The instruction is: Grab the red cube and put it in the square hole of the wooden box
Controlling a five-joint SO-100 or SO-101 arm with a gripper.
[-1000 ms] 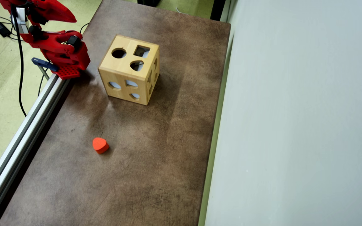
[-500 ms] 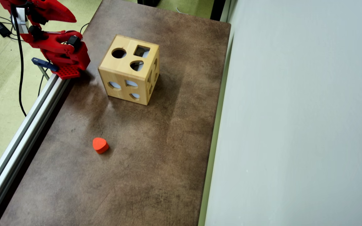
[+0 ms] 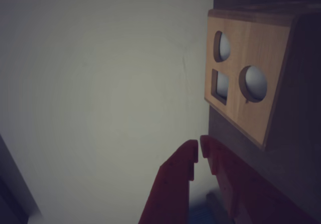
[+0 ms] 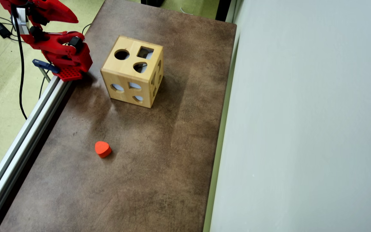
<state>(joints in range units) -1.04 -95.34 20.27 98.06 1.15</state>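
Red cube not visible; only an orange heart block (image 4: 102, 149) lies on the table (image 4: 159, 167). Tool (image 3: 198, 149) nearly closed, empty. Grasp step not begun; next move requires locating the cube

The overhead view is bright, even and sharp; the wooden box (image 4: 133, 71) throws a soft broad shadow down and to its right across the brown table (image 4: 134, 180). The wrist view is dim, soft and vignetted toward its corners; there the box (image 3: 248, 78) is in shade, pale light glowing through its holes
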